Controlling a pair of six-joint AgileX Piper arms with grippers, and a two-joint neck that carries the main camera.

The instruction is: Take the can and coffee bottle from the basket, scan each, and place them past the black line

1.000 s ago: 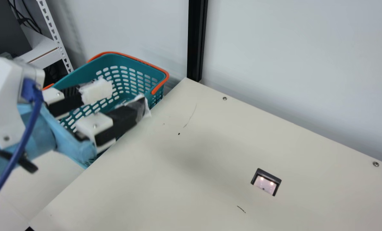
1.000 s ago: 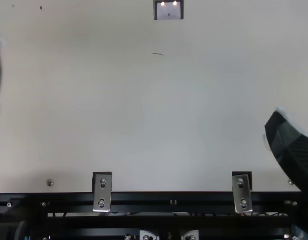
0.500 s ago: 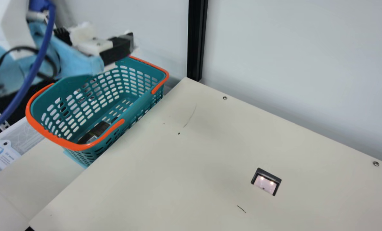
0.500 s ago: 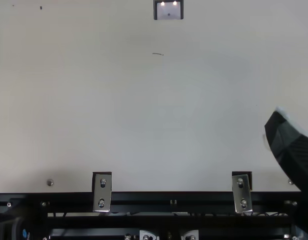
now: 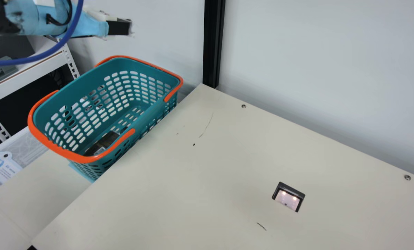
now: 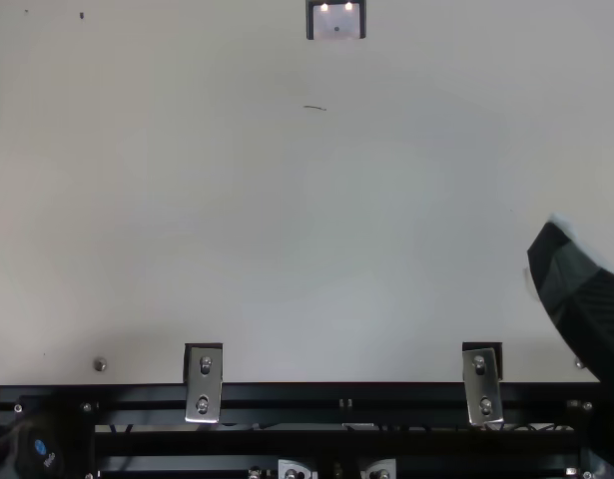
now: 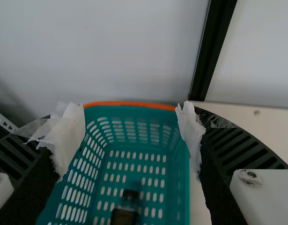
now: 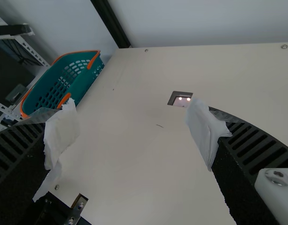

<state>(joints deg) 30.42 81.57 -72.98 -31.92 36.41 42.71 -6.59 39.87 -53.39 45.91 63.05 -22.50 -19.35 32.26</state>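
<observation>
In the main view my left gripper (image 5: 120, 27) is raised above and behind the teal basket (image 5: 151, 107) with its orange rim. The left wrist view has my left gripper (image 7: 132, 136) open over the basket (image 7: 179, 187), nothing between its white-wrapped fingertips. A dark bottle (image 7: 125, 214) lies inside; the main view shows a dark brown item (image 5: 104, 141) low in the basket's near end. My right gripper (image 6: 551, 239) is at the top view's right edge, over the table, and in the right wrist view the right gripper (image 8: 129, 131) is open and holds nothing. I cannot make out a can.
A scanner window (image 5: 288, 197) with two lights is set in the cream table (image 5: 179, 194). Behind the table are a wall and a black post (image 5: 213, 45). A white shelf (image 5: 23, 74) stands beyond the basket. Metal brackets (image 6: 204, 384) sit on the black frame at the table's front.
My left arm has risen from over the basket toward the back and upper left, uncovering the basket and the dark item in the main view. The right gripper has stayed still.
</observation>
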